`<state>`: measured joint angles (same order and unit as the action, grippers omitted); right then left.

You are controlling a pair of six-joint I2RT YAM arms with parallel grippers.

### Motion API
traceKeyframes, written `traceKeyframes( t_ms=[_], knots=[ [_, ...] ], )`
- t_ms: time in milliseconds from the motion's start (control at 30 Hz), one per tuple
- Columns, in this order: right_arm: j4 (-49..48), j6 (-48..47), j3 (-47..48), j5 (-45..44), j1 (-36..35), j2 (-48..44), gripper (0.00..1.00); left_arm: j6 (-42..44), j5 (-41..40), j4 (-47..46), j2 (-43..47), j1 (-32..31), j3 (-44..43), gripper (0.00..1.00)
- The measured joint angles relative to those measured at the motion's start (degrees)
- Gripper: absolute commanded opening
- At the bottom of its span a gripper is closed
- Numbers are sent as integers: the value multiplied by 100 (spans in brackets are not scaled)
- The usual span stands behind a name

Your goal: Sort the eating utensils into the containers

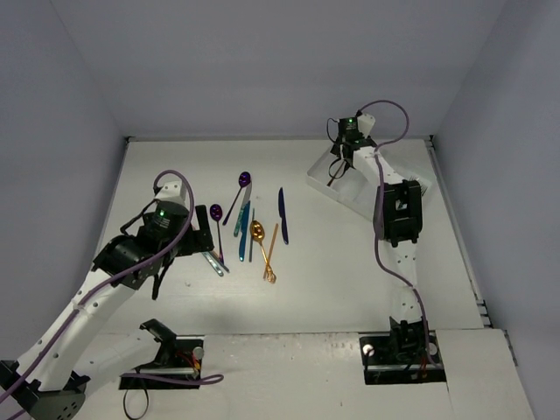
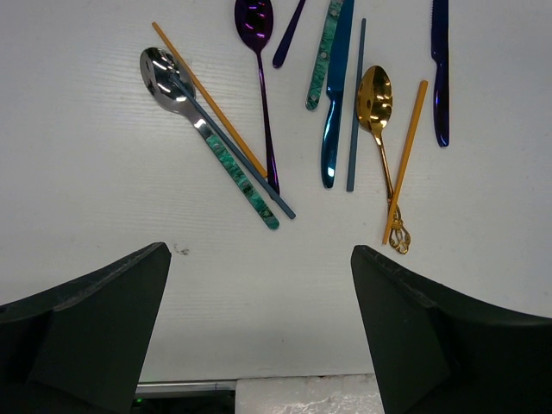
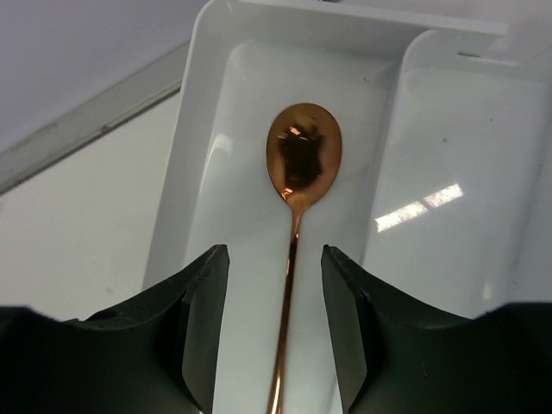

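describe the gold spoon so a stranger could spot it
Find the loose cutlery on the white table ahead of the left arm. Near its right side, between a blue-grey chopstick and an orange chopstick, lies the gold spoon. Only it has a curly loop ending its handle.

A white worktop point(image 1: 350, 280) is seen, with a white tray point(image 3: 197, 103) set toward 1 o'clock. Loose utensils are spread just on the 9 o'clock side of centre. A silver spoon point(image 2: 164, 73) is laid with its bowl at 11 o'clock and its teal handle at 5 o'clock, flanked by an orange chopstick point(image 2: 203, 90) and a grey chopstick point(image 2: 246, 164). At its 3 o'clock are found a purple spoon point(image 2: 254, 21), a blue knife point(image 2: 335, 95), a gold spoon point(image 2: 375, 90) and a navy knife point(image 2: 441, 78).
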<state>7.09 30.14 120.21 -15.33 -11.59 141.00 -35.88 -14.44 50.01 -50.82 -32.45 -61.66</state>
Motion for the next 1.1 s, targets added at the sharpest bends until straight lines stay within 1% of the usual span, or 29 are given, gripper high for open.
traceKeyframes(
  t_ms=[100,200,367,500,567,733,933,1100],
  knots=[
    [-5,-384,-624,58,-89,-553,44,-47,0,29,15,0,5,84],
    [42,-854,-1408,230,-334,-1410,45,-63,0,36,-17,0,5,85],
    [-154,-1572,-2638,645,-1184,-2871,45,-58,-25,40,-121,20,5,85],
    [-178,-1844,-3649,1180,-1963,-3695,44,-48,-174,38,-166,26,5,85],
    [-147,-1914,-3974,1327,-2262,-3846,44,-33,-302,43,-160,27,-12,84],
    [41,-1925,-4447,1465,-2928,-3855,43,37,-637,56,-66,28,-162,85],
    [78,-1772,-4516,1392,-3638,-3746,41,133,-895,56,159,28,-291,85],
    [50,-1597,-4511,1289,-3989,-3318,36,143,-931,60,177,33,-303,85]
  ],
)
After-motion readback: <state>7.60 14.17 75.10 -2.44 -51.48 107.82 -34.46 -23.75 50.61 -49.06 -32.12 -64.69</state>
